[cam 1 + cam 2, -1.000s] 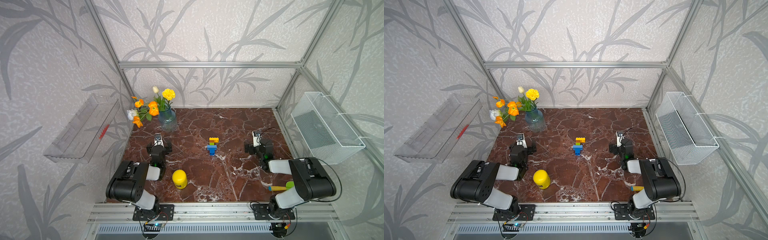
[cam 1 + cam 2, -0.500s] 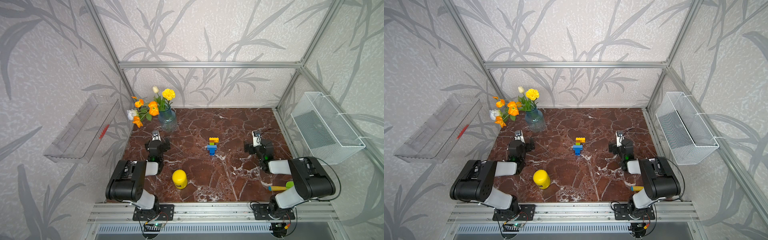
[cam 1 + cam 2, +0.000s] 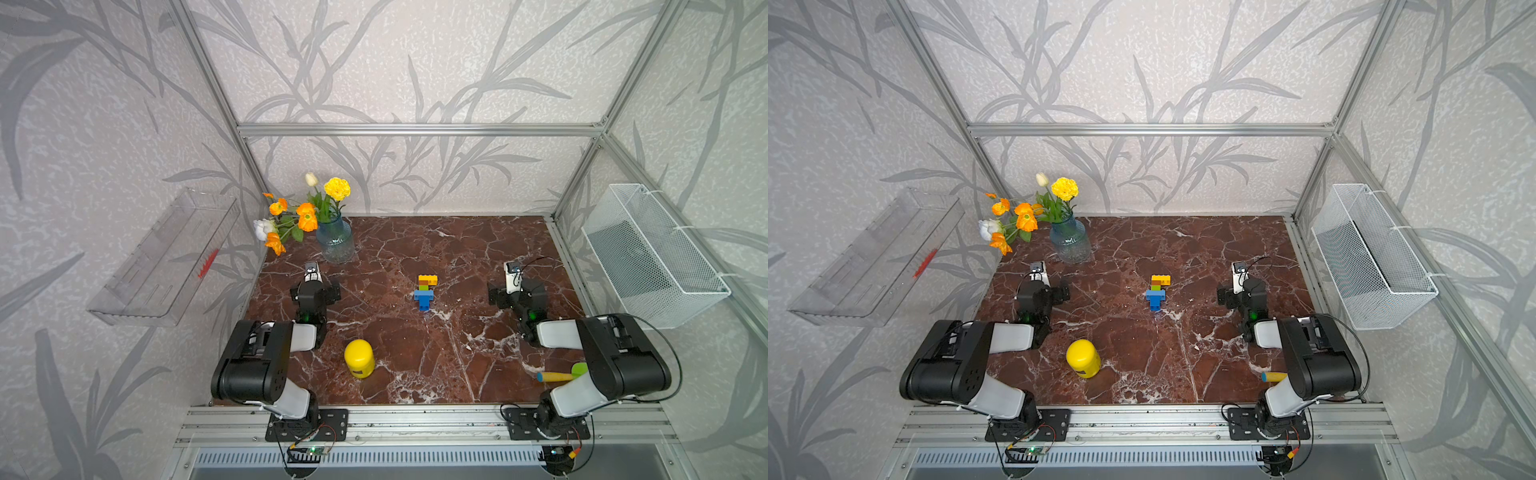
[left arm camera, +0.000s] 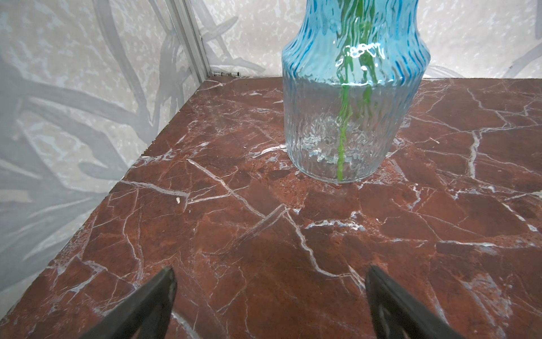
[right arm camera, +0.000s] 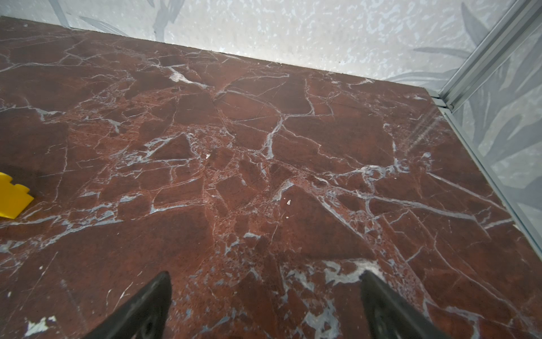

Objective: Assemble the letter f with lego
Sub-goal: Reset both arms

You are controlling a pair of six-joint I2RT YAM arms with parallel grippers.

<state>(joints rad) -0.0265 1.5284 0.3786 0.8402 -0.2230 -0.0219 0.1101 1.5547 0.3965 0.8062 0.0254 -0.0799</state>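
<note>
The lego bricks are joined in a small stack (image 3: 424,291) (image 3: 1156,291) that lies flat mid-table, forming the letter f. A yellow bar is at its far end, orange and green come below it, then a light-blue bar and a dark-blue foot. Only the yellow end (image 5: 11,199) shows in the right wrist view, at the picture's edge. My left gripper (image 4: 269,273) is open over bare marble, well to the left of the stack. My right gripper (image 5: 265,276) is open too, off to the stack's right. Neither has anything between its fingers.
A blue glass vase of flowers (image 3: 335,243) (image 4: 352,102) stands close in front of the left gripper. A yellow cylinder (image 3: 359,357) sits front left, and a yellow-handled green tool (image 3: 557,376) front right. A wire basket (image 3: 652,257) and a clear tray (image 3: 166,257) hang on the side walls.
The left gripper has shifted slightly to the left. The stack and the right arm have not moved.
</note>
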